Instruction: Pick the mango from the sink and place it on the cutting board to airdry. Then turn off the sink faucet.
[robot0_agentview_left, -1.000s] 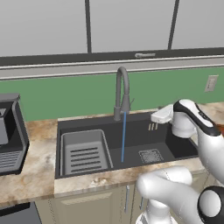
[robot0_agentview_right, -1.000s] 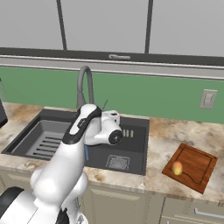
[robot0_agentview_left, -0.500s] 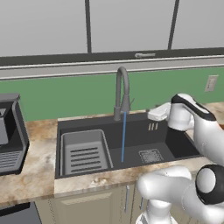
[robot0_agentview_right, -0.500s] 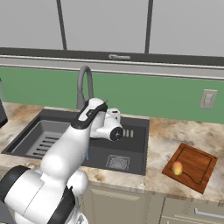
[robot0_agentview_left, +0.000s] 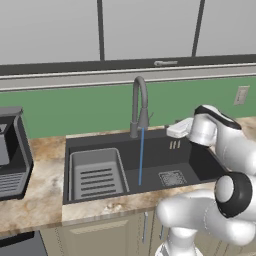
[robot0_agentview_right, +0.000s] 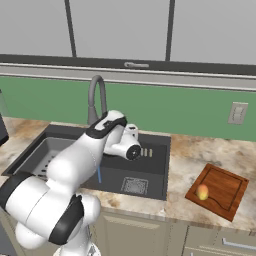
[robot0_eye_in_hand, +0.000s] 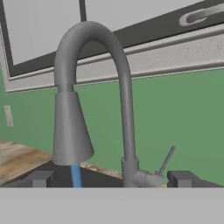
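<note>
At the far left of the speckled stone counter (robot0_agentview_left: 40, 200) we see a dark appliance (robot0_agentview_left: 12, 150). Next comes the sink (robot0_agentview_left: 150, 165), a dark basin holding a grey ribbed rack tray (robot0_agentview_left: 97, 175) on its left and a square drain grate (robot0_agentview_left: 172, 178) toward the right. The sink faucet (robot0_agentview_left: 140, 107) rises behind it, and a blue stream of water (robot0_agentview_left: 141, 155) falls from its spout into the basin. Our gripper (robot0_agentview_left: 171, 131) hangs released, jaws apart and empty, over the right part of the sink, facing the faucet. The hand view gives us the faucet's small side lever (robot0_eye_in_hand: 166, 159), tilted up to the right, between the finger tips. The right base view adds the cutting board (robot0_agentview_right: 225, 185) on the counter right of the sink, with the mango (robot0_agentview_right: 202, 192) lying on its near left part. A green wall and a window with grey panes stand behind.
</note>
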